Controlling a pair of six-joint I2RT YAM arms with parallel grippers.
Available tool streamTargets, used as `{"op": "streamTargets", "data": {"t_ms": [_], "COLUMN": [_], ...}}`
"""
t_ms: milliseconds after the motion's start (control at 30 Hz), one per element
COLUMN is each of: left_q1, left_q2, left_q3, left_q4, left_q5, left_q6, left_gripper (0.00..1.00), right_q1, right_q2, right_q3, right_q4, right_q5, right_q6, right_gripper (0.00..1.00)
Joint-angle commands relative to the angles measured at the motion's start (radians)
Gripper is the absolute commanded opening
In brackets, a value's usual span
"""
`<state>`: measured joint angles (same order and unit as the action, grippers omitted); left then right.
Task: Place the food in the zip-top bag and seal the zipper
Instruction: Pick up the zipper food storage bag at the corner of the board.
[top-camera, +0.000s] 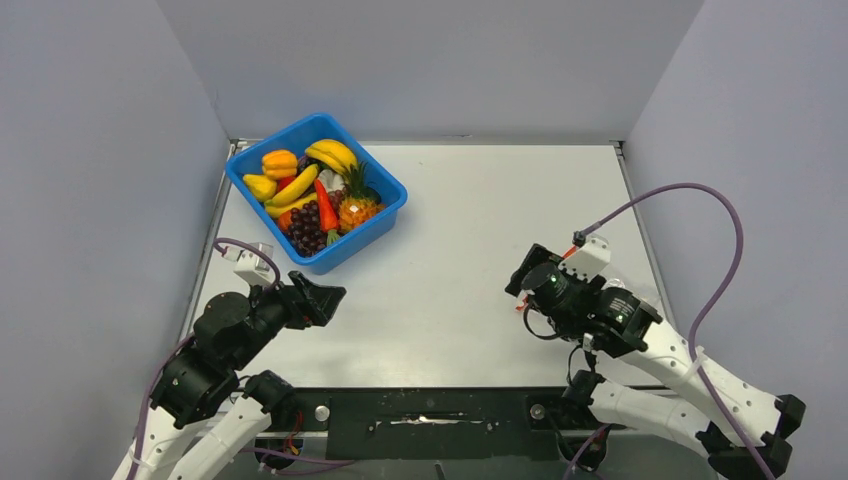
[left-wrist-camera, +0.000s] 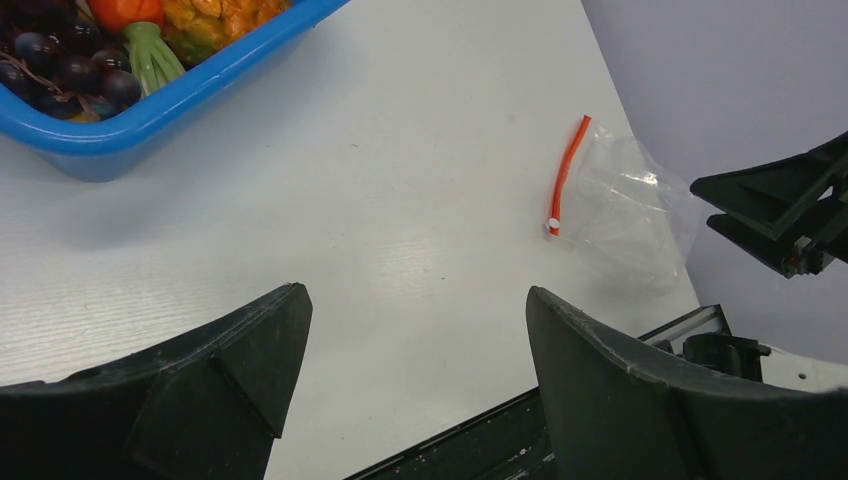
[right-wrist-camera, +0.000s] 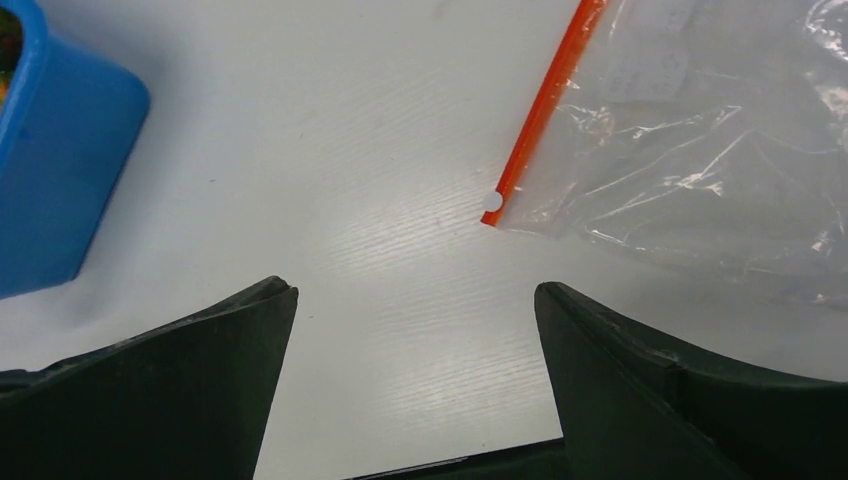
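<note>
- The pale walls (top-camera: 430, 60) box the table in on three sides. One rises close beyond the bag, off to the right of my right pincer (right-wrist-camera: 415, 290), so I judge swing room there tight.
- The white table (top-camera: 480, 230) looks smooth and faintly glossy; I expect thin film to skate on it.
- The blue bin (top-camera: 335, 255) sits ahead of my left pincer (left-wrist-camera: 415, 300), up to its left, holding bananas (top-camera: 333, 155), carrot (top-camera: 326, 206), grapes (top-camera: 308, 228) and pineapple (top-camera: 358, 208). They look hard, slick and probably light, so I'd grip each across its middle.
- Both pincers gape wide with nothing between the fingers.
- The zip-top bag (right-wrist-camera: 700, 180) lies flat just ahead and right of the right pincer. It looks floppy and slippery; I'd pinch it at the mouth edge.
- The zipper (right-wrist-camera: 545, 100), likely the stiffest part, runs away from that pincer, with a white dot (right-wrist-camera: 492, 200) at its near end.
</note>
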<state>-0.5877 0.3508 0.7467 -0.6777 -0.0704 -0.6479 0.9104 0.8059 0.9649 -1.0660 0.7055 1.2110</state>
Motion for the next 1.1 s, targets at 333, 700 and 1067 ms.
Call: {"op": "streamTargets", "data": {"t_ms": [333,700,1067], "left_q1": [0.000,0.000,0.001], "left_q2": [-0.004,-0.028,-0.038], "left_q3": [0.005,0.001,-0.003], "left_q4": [0.024,0.040,0.040], "left_q5": [0.015,0.028,0.028], "left_q6": [-0.008,0.004,0.002], "left_gripper": [0.79,0.79,0.79], "right_q1": [-0.283,-0.459,-0.535], "right_q2": [0.137,0.238,0.386], "right_q3": [-0.067,-0.208,-0.291], "right_q4": [-0.053,0.178,0.357], "right_q5": [-0.033,-0.142,-0.224], "right_q6": [0.236,0.207,0.169], "right_gripper": [0.80,0.68,0.61]}}
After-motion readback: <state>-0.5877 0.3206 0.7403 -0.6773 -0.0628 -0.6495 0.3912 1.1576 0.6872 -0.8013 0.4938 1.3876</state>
